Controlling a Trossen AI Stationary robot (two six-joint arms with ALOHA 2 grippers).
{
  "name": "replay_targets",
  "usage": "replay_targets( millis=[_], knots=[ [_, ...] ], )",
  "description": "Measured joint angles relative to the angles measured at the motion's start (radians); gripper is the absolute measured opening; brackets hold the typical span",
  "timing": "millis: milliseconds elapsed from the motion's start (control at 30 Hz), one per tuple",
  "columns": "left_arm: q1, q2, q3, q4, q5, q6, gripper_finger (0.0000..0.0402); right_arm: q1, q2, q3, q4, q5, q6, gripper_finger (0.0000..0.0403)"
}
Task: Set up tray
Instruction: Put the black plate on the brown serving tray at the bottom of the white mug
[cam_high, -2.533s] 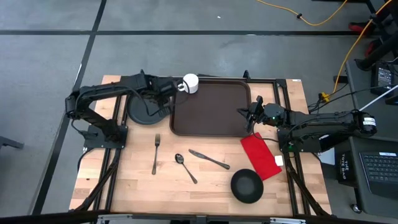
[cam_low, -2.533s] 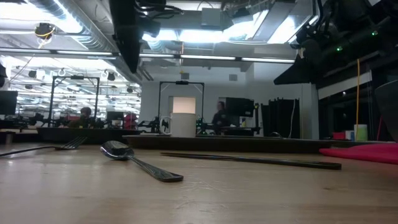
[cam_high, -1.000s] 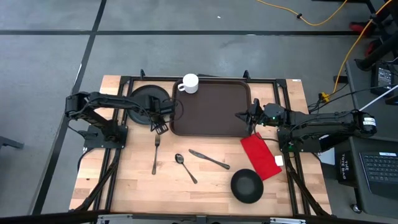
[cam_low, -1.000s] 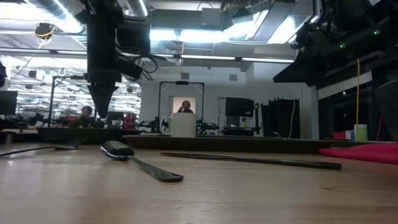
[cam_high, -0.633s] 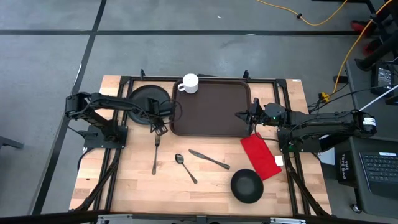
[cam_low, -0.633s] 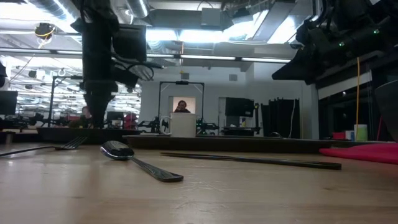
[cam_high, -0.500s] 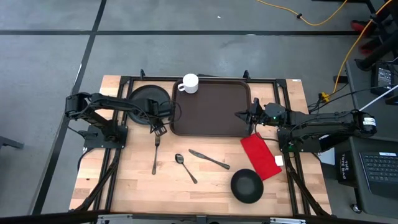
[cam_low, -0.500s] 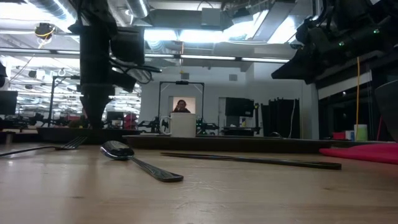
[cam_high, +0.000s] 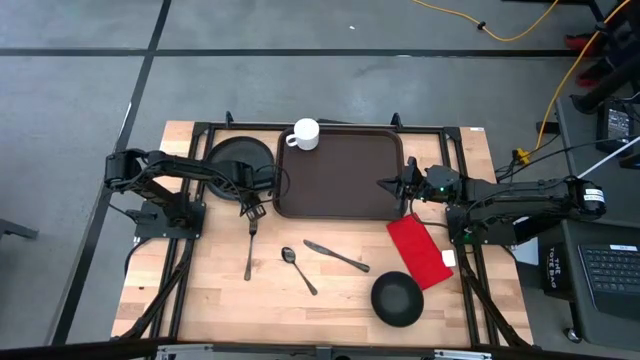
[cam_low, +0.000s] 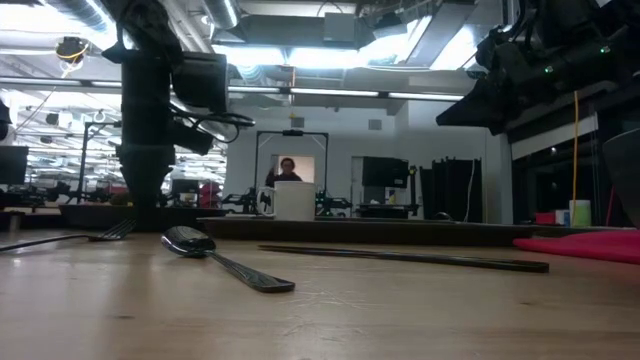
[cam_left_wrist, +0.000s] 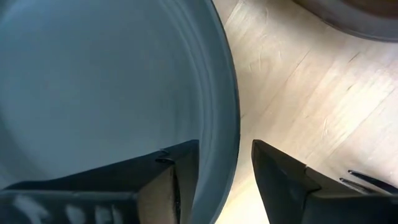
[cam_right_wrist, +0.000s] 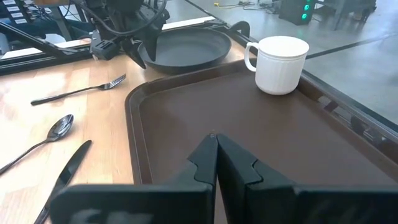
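Fingers of my left hand (cam_high: 252, 207) stand apart, one on each side of the rim of the round black plate (cam_high: 234, 160). One finger (cam_left_wrist: 180, 180) is over the inside of the plate and the other is over the wood, and I cannot tell if they touch the rim. The plate sits on the bench (cam_high: 210, 290), just beside the tray's left end.

My right fingers (cam_high: 390, 184) are shut tight with nothing between them. They hang over the right end of the tray (cam_high: 340, 175).

The tray lies flat at the far middle of the bench. A white mug (cam_high: 305, 133) stands in its far left corner. A fork (cam_high: 249, 247), a spoon (cam_high: 298, 269) and a knife (cam_high: 336, 256) lie on the wood in front of the tray. A red napkin (cam_high: 419, 250) and a black bowl (cam_high: 397, 298) are on the right.
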Motion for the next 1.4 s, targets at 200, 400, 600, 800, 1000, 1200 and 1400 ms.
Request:
replay_targets(
  millis=[200,400,600,800,1000,1200,1400],
  knots=[
    [0.0,0.002,0.0,0.002,-0.007,0.003,0.0125,0.0,0.0,0.0,0.0,0.0,0.0,0.0014],
    [0.0,0.037,0.0,0.002,-0.006,0.034,0.0107,0.0,0.0,0.0,0.0,0.0,0.0,0.0014],
    [0.0,0.064,0.0,0.002,-0.051,0.056,0.0084,0.0,0.0,0.0,0.0,0.0,0.0,0.0014],
    [0.0,0.064,0.0,0.001,-0.056,0.057,0.0031,0.0,0.0,0.0,0.0,0.0,0.0,0.0014],
    [0.0,0.063,0.001,0.001,-0.071,0.063,0.0006,0.0,0.0,0.0,0.0,0.0,0.0,0.0014],
    [0.0,0.055,0.037,-0.085,-0.09,0.075,0.0004,0.0,0.0,0.0,-0.001,0.0,0.0,0.0014],
    [-0.001,-0.02,0.075,-0.11,-0.092,0.104,0.0004,0.0,0.0,0.0,-0.001,0.0,0.0,0.0014]
  ],
)
